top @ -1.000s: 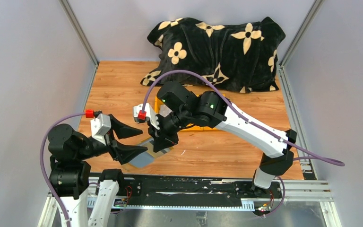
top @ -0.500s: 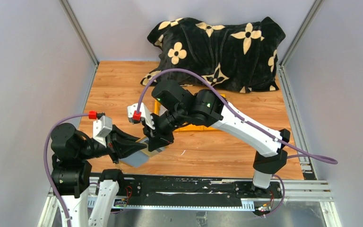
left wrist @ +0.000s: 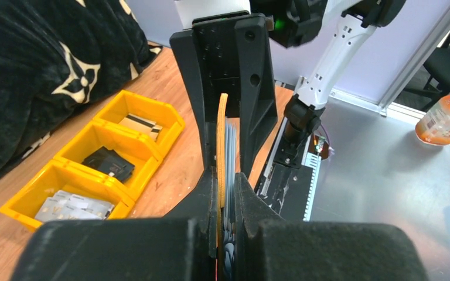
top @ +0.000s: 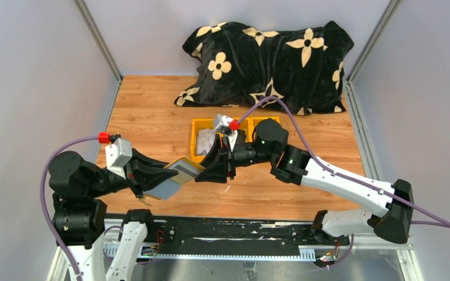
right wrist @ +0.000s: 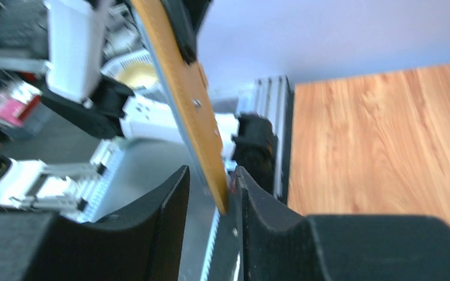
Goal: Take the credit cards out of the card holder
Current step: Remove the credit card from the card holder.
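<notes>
My left gripper is shut on the card holder, a mustard-yellow wallet with grey sleeves, and holds it above the table's front left. In the left wrist view the card holder stands edge-on between my fingers, the left gripper clamped tight on it. My right gripper faces it from the right, open. In the right wrist view the holder's yellow leaf reaches between the parted jaws of the right gripper, touching the right finger. Pale grey credit cards lie in a bin.
A yellow three-compartment bin sits mid-table; its middle compartment holds a black pouch. A black flowered blanket is heaped along the back edge. An orange bottle stands off the table.
My left gripper closed on the card holder. My right gripper let go, opened and swung round to the holder's right side.
</notes>
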You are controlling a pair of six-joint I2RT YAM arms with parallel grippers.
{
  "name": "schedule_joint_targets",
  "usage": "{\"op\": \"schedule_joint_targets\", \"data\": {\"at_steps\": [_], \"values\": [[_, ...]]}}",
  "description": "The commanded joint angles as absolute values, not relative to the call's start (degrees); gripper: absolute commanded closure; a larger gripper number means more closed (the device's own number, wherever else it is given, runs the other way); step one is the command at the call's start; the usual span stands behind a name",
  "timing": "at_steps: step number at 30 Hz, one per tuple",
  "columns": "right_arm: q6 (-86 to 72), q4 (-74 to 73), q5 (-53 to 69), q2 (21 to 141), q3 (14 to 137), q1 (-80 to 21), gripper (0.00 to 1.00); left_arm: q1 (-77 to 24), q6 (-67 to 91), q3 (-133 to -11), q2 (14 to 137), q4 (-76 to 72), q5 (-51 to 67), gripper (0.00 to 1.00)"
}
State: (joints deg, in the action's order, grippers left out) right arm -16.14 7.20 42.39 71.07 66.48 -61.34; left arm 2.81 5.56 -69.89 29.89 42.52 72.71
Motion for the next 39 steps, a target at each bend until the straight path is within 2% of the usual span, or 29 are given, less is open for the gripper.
{"op": "schedule_joint_targets", "data": {"at_steps": [1,4,7,9,10,12,13,14,16,18,24,29,33,35,37,39], "values": [[-36.5,44.3,42.0,70.6,60.1,-61.3,0.65,3.0,7.6,-71.4,30.2,41.2,70.6,1.0],[-40.5,48.8,42.6,72.9,59.7,-61.3,0.76,2.9,15.1,-69.3,28.6,34.1,69.4,1.0],[-42.1,50.1,43.1,73.9,59.3,-61.3,0.97,3.0,29.8,-61.9,24.5,16.0,67.4,1.0],[-41.2,47.7,43.6,73.3,59.5,-60.9,1.0,2.9,33.0,-59.7,22.7,10.9,66.2,0.99],[-39.9,45.0,44.5,72.6,60.2,-60.6,1.0,3.0,31.9,-59.7,22.5,13.3,65.6,0.87],[-33.6,32.5,45.4,70.7,63.1,-60.5,1.0,3.0,23.3,-62.1,24.0,23.4,64.5,0.52],[-29.2,24.7,45.6,70.2,65.2,-60.6,1.0,3.0,19.9,-63.5,24.9,28.3,64.7,0.41],[-24.8,16.9,45.9,70.0,68.0,-60.6,1.0,2.9,18.7,-64.3,25.7,30.4,65.7,0.33],[-16.5,2.5,47.6,71.1,74.2,-60.6,1.0,3.0,17.8,-64.5,26.8,32.2,69.0,0.25],[-7.2,-12.6,48.9,73.7,81.4,-60.7,1.0,3.0,18.0,-64.2,27.2,32.3,71.3,0.27],[9.9,-46.0,44.1,87.2,105.1,-64.5,1.0,2.9,17.7,-62.4,28.1,32.3,74.3,0.51],[14.7,-58.9,39.2,97.6,121.7,-67.6,1.0,3.0,17.3,-61.9,28.9,32.2,75.6,0.71],[15.2,-59.8,39.4,99.6,126.3,-68.0,1.0,3.0,16.0,-61.1,28.2,32.1,77.0,0.87],[15.6,-59.9,39.2,99.2,127.3,-68.0,1.0,2.9,15.7,-60.8,27.7,32.2,77.5,0.88],[16.4,-60.7,39.0,98.7,127.8,-68.0,1.0,3.0,15.9,-60.4,27.6,32.2,78.3,0.84],[17.3,-61.5,38.5,98.3,128.0,-68.0,1.0,3.0,15.7,-59.9,27.3,32.4,78.4,0.76]]}}
